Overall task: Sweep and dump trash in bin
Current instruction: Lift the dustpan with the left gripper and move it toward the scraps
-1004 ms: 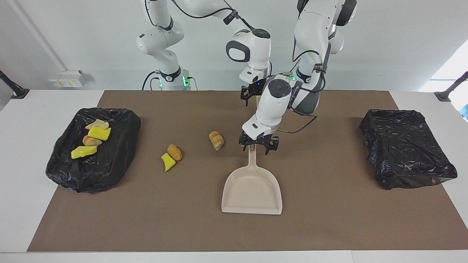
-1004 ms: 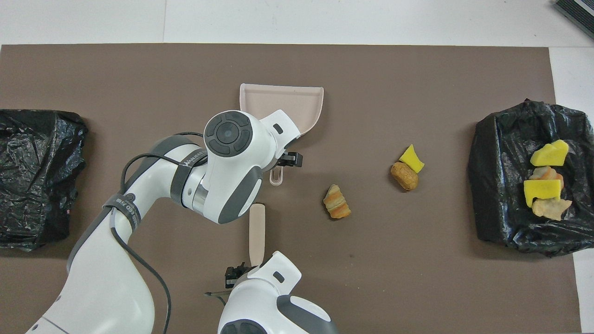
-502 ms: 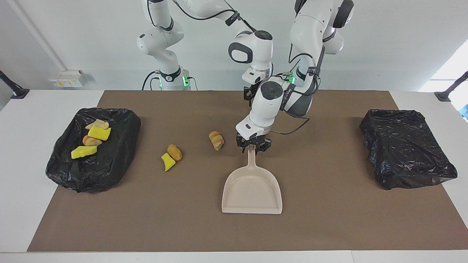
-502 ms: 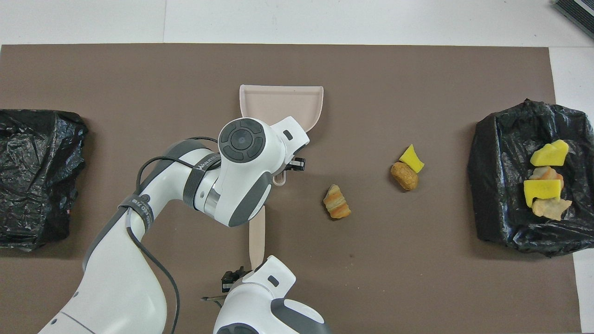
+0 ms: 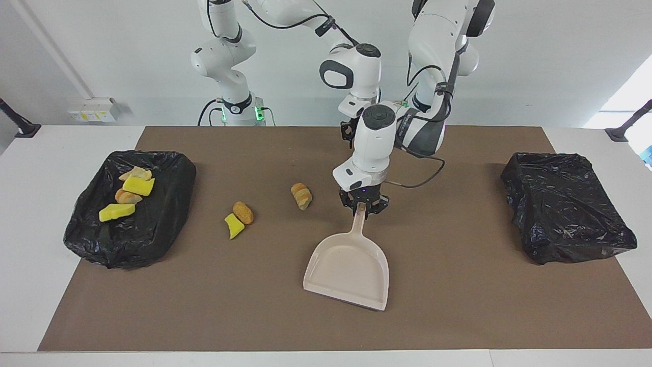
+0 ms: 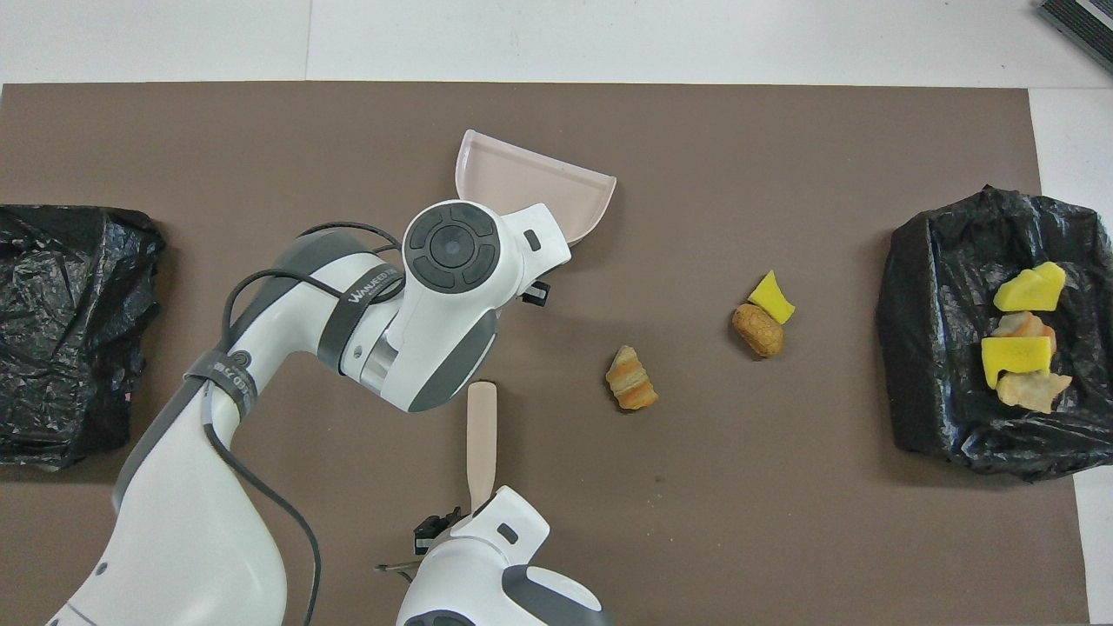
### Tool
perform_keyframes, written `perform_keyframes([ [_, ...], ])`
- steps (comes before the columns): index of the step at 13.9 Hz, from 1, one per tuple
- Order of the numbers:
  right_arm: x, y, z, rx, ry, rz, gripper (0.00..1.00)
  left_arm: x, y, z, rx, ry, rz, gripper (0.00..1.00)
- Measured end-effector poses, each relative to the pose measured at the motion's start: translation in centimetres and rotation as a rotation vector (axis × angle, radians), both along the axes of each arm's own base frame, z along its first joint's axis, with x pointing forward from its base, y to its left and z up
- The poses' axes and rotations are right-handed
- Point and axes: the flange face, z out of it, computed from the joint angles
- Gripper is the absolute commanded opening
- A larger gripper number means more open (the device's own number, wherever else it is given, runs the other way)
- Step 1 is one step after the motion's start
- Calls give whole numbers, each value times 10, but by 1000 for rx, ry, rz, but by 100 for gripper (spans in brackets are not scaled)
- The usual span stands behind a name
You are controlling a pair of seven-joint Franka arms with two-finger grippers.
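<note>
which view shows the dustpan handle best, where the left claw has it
The facing view: the dustpan handle rises into the left claw, which is shut on it. In the overhead view the left arm covers handle and grip, leaving only the pan's scoop showing.

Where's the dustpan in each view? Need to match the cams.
Facing view: dustpan at centre, low in the picture, its handle up in the left hand.
Overhead view: dustpan at upper centre, partly under the left arm.
Shared landmark: the striped bread lump, beside the dustpan's handle end.
</note>
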Motion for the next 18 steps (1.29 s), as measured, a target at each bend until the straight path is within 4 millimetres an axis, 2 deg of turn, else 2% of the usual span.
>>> perform_keyframes([
  [1,0,0,-1,3,8,-7,10,5,12,10,10,-8,-47,0],
  [2,-1,0,-1,11,24,-18,0,9,23,18,20,-12,-89,0],
  [6,-2,1,-1,43,93,-7,0,25,63,38,57,-30,-258,0],
  [9,-1,1,0,40,95,-8,0,32,85,35,73,-12,-277,0],
  [11,0,1,4,13,110,-9,0,46,121,30,98,-3,-375,0],
  [13,5,0,16,-21,127,-18,0,59,161,26,124,8,-493,0],
  [15,18,-9,42,-20,115,-42,0,64,191,19,150,27,-652,0],
  [18,52,-54,89,-33,93,-53,0,54,228,-1,171,83,-857,0],
])
